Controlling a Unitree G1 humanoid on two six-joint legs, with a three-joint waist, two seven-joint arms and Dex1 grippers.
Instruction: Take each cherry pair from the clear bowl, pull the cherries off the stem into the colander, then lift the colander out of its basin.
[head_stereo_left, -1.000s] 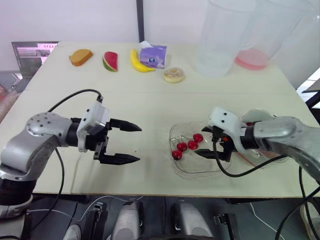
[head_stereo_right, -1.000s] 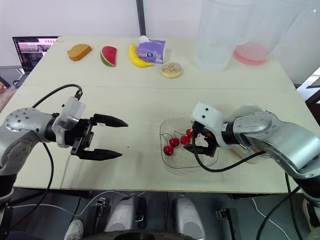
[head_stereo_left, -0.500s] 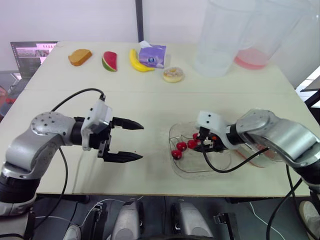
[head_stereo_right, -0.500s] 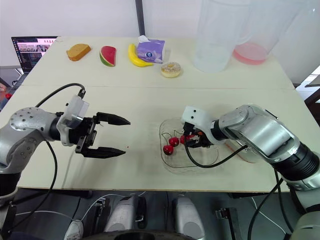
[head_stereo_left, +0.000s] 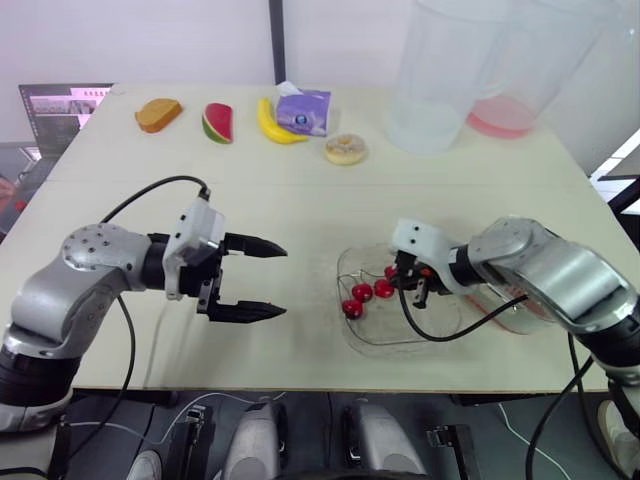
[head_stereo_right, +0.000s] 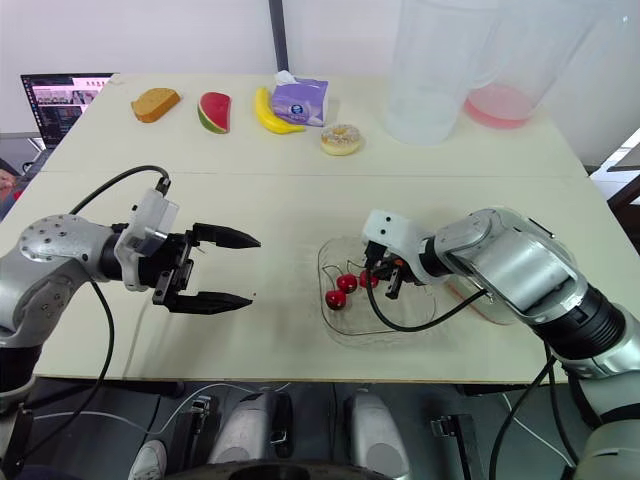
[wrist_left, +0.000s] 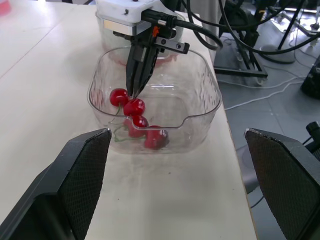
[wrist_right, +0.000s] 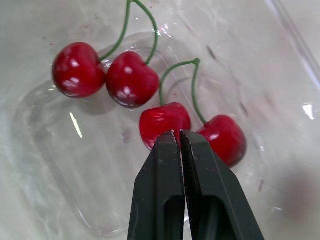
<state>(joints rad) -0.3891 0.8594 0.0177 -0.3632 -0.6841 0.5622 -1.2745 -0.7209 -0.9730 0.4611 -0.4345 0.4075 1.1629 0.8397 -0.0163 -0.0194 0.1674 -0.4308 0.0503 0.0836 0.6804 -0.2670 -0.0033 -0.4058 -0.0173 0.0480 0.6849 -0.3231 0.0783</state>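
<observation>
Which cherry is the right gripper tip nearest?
The cherry at the tips of the shut right gripper, next to the other pair; its stem-mate lies to one side.

Bread (head_stereo_left: 158, 113), watermelon (head_stereo_left: 217, 122), banana (head_stereo_left: 275, 124), tissues (head_stereo_left: 303, 110), donut (head_stereo_left: 345, 149); clear jug (head_stereo_left: 440, 80)

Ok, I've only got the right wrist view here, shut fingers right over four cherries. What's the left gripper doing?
Observer: The left gripper is open. It hovers over the table to the left of the clear bowl, apart from it, with its fingers pointing toward it.
Operator: And how near the table's edge is that bowl?
Observer: It sits close to the front edge of the table, the side nearest the robot, toward the robot's right.
</observation>
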